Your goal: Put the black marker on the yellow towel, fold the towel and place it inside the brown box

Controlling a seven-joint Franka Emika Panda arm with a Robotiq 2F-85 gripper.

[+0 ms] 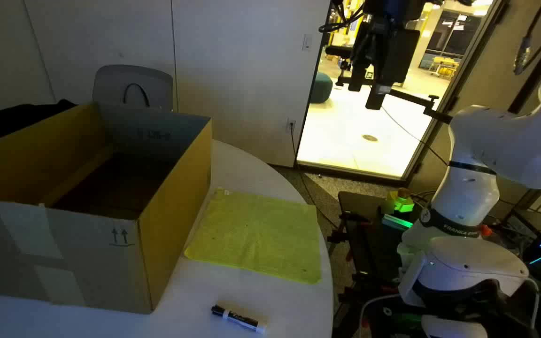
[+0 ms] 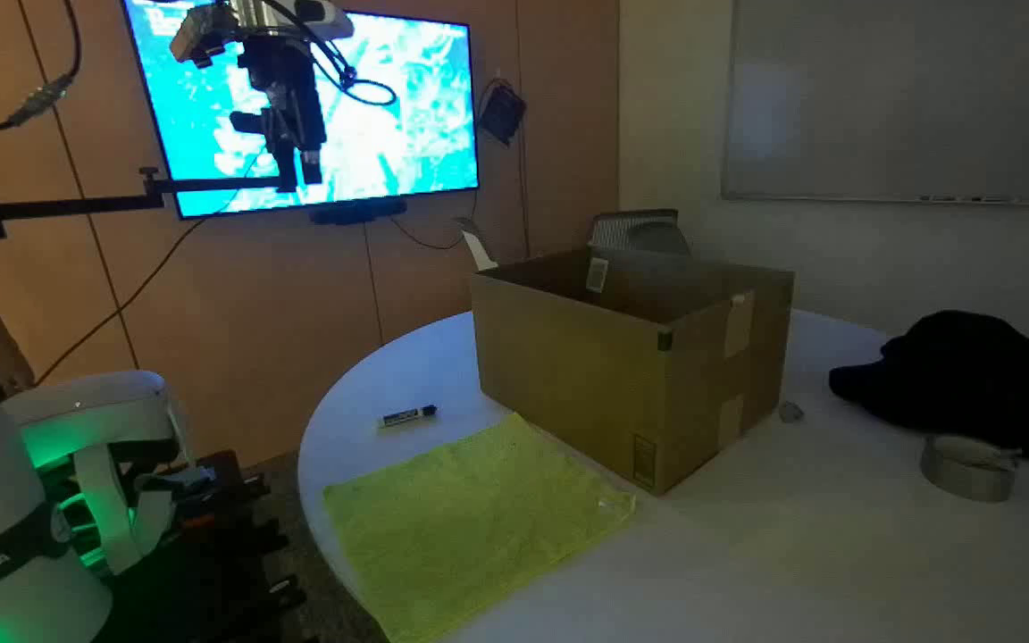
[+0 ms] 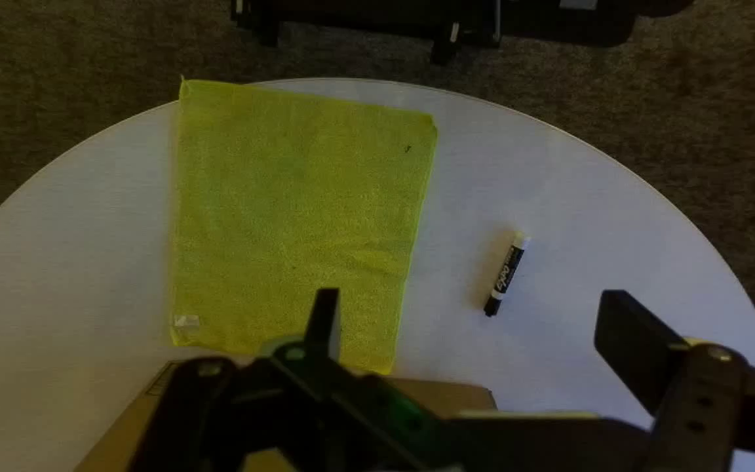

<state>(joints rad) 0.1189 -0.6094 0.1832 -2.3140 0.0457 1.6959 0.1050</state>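
Yellow cloth first: we find the towel (image 3: 299, 216) unfolded and nearly flat, left of centre in the wrist view, its upper-left corner reaching past the rim of the counter (image 3: 63, 223). The marker (image 3: 506, 275) lies on bare counter right of centre there, apart from the towel, dark end toward the lower left. The box (image 2: 559, 375) stands right of centre in an exterior view, just beside the towel. The gripper (image 3: 470, 321) is released, jaws wide apart and holding nothing; both exterior views show it high above the counter, near the top of the frame.

We judge the step in hand to be fetching the marker; no part of the task appears done. The marker runs slightly off the vertical of the wrist view while the jaws close side to side, so we advise a small wrist turn to square them across it. Descend straight, with the marker centred between the jaws, and stop with their tips just clear of the counter. Close slowly at mid-length: a round body is likely to roll if one side arrives first. Lift before travelling, and keep clear of the box. Release low over the middle of the towel, well in from its edges, so a fold can cover it.
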